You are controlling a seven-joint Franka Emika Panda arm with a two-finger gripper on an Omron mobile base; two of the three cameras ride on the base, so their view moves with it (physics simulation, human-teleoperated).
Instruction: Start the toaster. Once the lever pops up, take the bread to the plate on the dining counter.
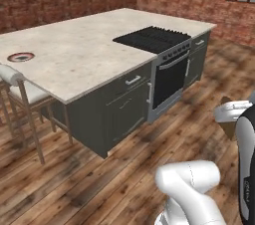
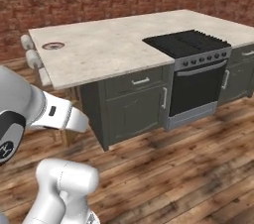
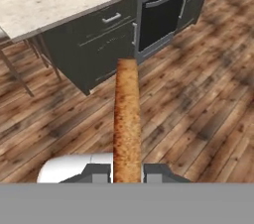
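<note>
Bread [image 3: 127, 119] stands edge-on, clamped between the gripper [image 3: 127, 172] jaws above the wooden floor [image 3: 198, 99] — plate [image 1: 21, 56] near the dining counter [image 1: 84, 55]'s far left edge.

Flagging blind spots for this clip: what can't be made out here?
- Gripper fingers: hand view, mostly cut off by the bottom edge.
- Bread: hand view, seen edge-on, its faces hidden.
- Plate: left base view, too small for detail.
- Stool: left base view, cut by the left edge.

even soft rendered light, faint floor shadows, no glare, slightly coarse textures
</note>
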